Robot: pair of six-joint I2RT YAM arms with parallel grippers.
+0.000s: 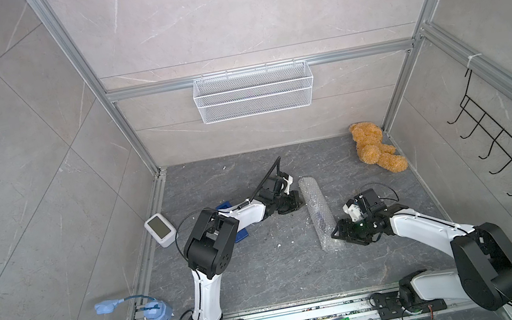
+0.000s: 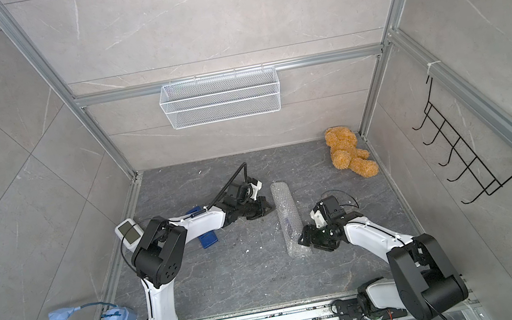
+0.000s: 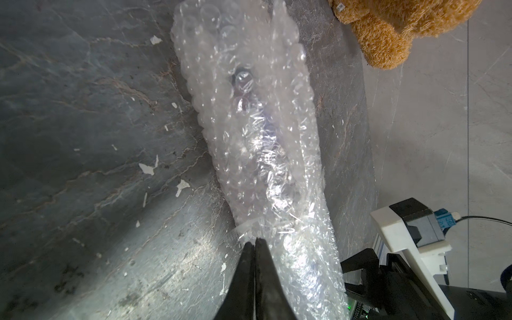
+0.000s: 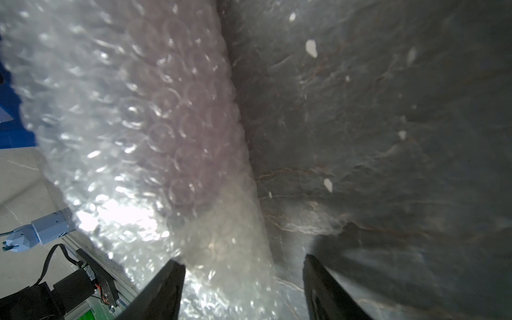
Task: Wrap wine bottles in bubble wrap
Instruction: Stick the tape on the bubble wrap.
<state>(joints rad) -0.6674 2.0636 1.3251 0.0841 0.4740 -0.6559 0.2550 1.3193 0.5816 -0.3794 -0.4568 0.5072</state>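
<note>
1. Dark grey veined stone tabletop (image 1: 269, 283), flecked with white chips.
2. Left gripper (image 3: 255, 242) clenched, tips touching the shiny bubble wrap (image 3: 249, 138) tube's far end.
3. Right gripper (image 4: 242, 260) spread, at the right edge of its near end.
4. Bottle (image 1: 321, 218): purple smudge inside the tube.

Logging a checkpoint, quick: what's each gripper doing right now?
Left gripper: shut, tips at the edge of the bubble wrap; grip cannot be told.
Right gripper: open, at the right edge of the bubble wrap roll.

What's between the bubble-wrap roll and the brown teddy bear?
Nothing: bare dark grey tabletop separates the clear bubble wrap roll and brown plush teddy bear, in both top views.
</note>
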